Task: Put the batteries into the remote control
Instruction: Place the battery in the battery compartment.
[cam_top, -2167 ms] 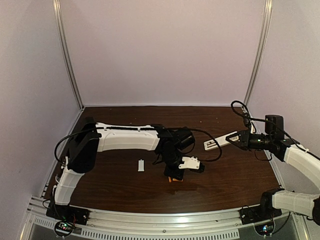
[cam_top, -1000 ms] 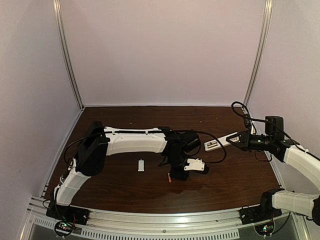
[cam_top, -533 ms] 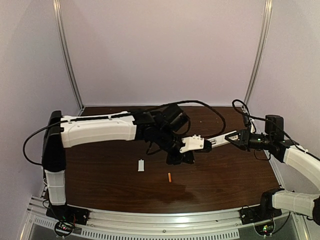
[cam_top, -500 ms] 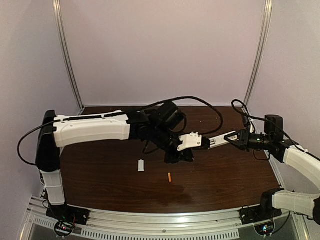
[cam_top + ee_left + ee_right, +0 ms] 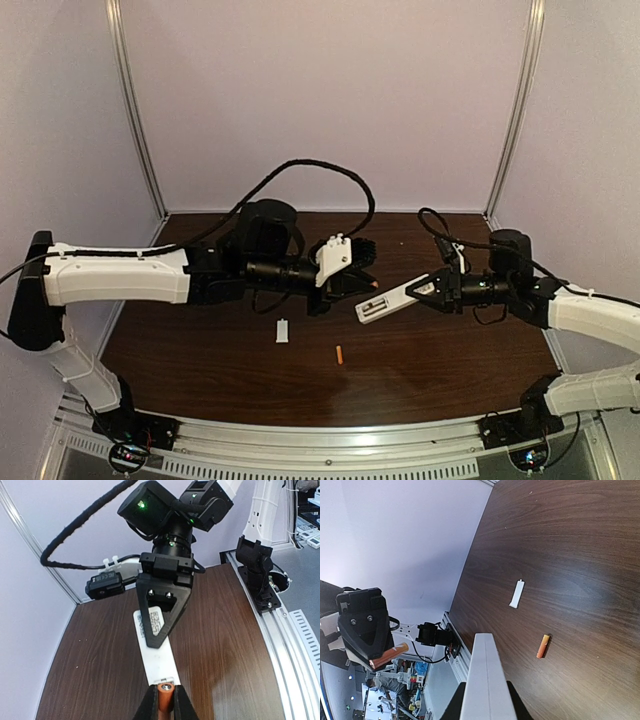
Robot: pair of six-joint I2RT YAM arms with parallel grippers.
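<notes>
My left gripper [image 5: 367, 277] is shut on one orange battery [image 5: 165, 695] and holds it above the table. The battery's end is a short way from the open battery-bay end of the white remote control [image 5: 154, 650]. My right gripper [image 5: 426, 291] is shut on the remote control [image 5: 385, 303] and holds it in the air, pointed left towards the left gripper. In the right wrist view the remote [image 5: 485, 680] sticks out between my fingers. The other battery [image 5: 339, 354] lies on the table, also seen in the right wrist view [image 5: 543, 646].
The small white cover plate [image 5: 282, 331] lies on the dark wooden table [image 5: 450, 370] left of the loose battery, and shows in the right wrist view [image 5: 517, 594]. Pale walls enclose the table on three sides. A metal rail [image 5: 330, 440] runs along the near edge.
My left gripper has risen from the table with one battery and swung back. The right arm has brought the remote left towards the middle. One battery stayed on the table.
</notes>
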